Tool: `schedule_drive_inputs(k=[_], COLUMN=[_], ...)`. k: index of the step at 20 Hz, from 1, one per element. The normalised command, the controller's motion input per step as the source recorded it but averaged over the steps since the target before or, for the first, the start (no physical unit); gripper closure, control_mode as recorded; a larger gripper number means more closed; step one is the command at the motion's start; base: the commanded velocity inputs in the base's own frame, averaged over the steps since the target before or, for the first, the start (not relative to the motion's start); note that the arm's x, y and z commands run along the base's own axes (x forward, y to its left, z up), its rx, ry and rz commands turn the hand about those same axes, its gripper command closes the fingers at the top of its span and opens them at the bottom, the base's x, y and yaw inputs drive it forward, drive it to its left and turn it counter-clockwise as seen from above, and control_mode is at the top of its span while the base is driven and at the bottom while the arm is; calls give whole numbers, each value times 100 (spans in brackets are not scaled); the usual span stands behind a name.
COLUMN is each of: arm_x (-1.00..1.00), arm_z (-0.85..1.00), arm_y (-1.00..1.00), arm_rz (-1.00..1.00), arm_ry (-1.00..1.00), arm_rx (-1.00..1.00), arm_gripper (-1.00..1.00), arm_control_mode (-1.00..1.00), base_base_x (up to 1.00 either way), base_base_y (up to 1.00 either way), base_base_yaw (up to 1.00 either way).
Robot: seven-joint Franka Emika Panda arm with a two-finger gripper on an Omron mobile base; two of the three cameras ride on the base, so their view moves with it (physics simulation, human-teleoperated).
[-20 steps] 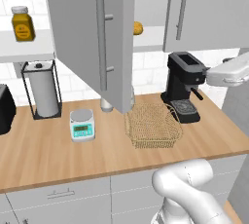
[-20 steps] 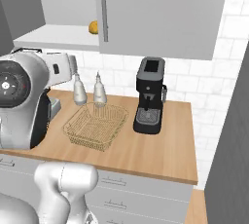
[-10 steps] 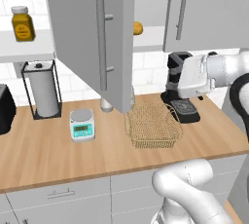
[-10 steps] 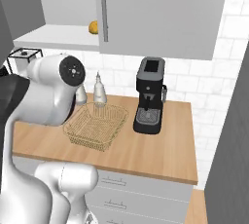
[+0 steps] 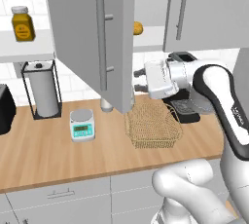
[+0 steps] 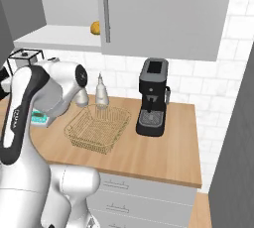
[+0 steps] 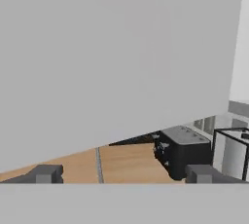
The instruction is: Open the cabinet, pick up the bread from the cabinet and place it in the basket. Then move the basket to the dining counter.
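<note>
**Door open, bread not yet picked**

Two-finger gripper (image 5: 137,80) empty, jaws spread wide, just beside the edge of the light grey cabinet's (image 5: 92,38) swung-out door. Small golden-brown bread roll (image 5: 138,28) sits on the white shelf above the door's lower edge; tan wire-mesh basket (image 5: 152,125) below. Risk: 1 careless upward reach clips the door.

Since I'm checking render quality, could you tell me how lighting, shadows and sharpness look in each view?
Left base view: flat, even light, no glare, the basket mesh crisp. Right base view: soft shading beneath the cabinet, the coffee machine sharp. Hand view: an open cabinet door close up, a featureless grey plane, the open gripper tips slightly soft.
</note>
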Motion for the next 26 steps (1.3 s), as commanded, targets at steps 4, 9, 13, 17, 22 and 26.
schedule_drive_inputs(k=[4,9,13,17,22,26], arm_x=[42,21,1,0,0,0], arm_z=[0,0,1,0,5,9], arm_y=[67,85,66,73,79,62], arm_rz=[12,7,10,8,1,-9], arm_ry=[1,2,0,0,0,0], arm_rx=[2,0,0,0,0,-1], arm_gripper=[-100,-100,-100,-100,-100,-100], arm_control_mode=[-100,-100,-100,-100,-100,-100], base_base_x=[0,0,0,0,0,0], base_base_y=[0,0,0,0,0,0], base_base_yaw=[0,0,0,0,0,0])
